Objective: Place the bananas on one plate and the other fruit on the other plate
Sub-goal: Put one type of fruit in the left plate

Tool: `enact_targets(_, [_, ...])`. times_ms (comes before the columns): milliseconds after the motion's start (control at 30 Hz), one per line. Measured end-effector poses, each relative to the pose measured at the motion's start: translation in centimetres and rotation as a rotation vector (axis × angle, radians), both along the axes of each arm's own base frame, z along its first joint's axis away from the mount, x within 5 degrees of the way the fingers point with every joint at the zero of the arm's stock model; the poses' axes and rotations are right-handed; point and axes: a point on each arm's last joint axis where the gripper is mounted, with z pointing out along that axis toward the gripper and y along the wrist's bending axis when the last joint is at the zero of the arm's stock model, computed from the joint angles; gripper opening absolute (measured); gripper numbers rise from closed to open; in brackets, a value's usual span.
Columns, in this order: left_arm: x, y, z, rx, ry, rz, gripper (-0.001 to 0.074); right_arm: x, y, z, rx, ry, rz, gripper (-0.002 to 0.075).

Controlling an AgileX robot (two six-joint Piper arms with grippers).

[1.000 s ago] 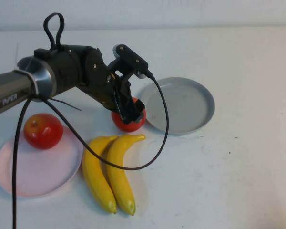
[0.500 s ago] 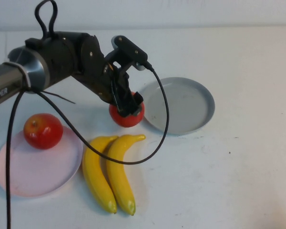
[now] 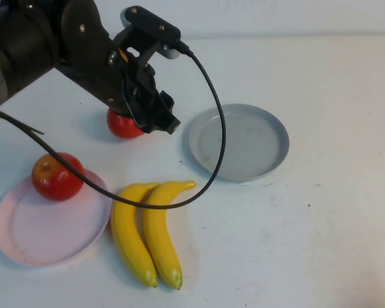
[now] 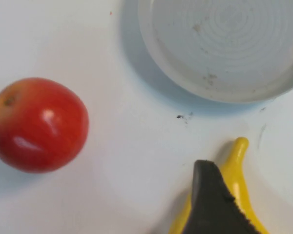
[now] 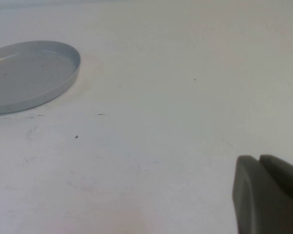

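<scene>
My left gripper (image 3: pixel 162 120) hangs open and empty above the table, left of the grey plate (image 3: pixel 239 142). In the left wrist view (image 4: pixel 256 204) a banana tip (image 4: pixel 237 158) shows between its spread fingers. One red apple (image 3: pixel 123 124) lies on the table behind the gripper, partly hidden by it, and shows free in the left wrist view (image 4: pixel 36 124). The other apple (image 3: pixel 56 176) sits on the far rim of the pink plate (image 3: pixel 45 231). Two bananas (image 3: pixel 144 231) lie side by side on the table beside the pink plate. My right gripper (image 5: pixel 260 161) is shut and empty above bare table.
The grey plate holds nothing and also shows in the left wrist view (image 4: pixel 210 95) and the right wrist view (image 5: pixel 29 73). A black cable (image 3: pixel 215 141) loops from the left wrist across the grey plate's near-left side towards the bananas. The right arm is out of the high view.
The left arm rose and swung to the left and back. The apple it held near the grey plate has left the fingers and now lies on the table further left and back.
</scene>
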Motion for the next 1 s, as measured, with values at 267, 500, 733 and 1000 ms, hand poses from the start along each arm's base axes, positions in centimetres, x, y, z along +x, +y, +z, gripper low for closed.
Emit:
enact_targets(267, [2.8,1.2,-0.8,0.013,-0.138,0.137,0.0605,0.0,0.0,0.0,0.0,0.0,0.0,-0.0017])
enact_targets(500, [7.1,2.3,-3.5,-0.041,-0.132,0.301,0.0657,0.0,0.0,0.0,0.0,0.0,0.0,-0.0017])
enact_targets(733, [9.7,1.3,-3.4,-0.113,-0.23,0.31,0.0659,0.0,0.0,0.0,0.0,0.0,0.0,-0.0017])
enact_targets(1000, [10.9,1.8,-3.4,-0.124,-0.254,0.329,0.0659,0.0,0.0,0.0,0.0,0.0,0.0,-0.0017])
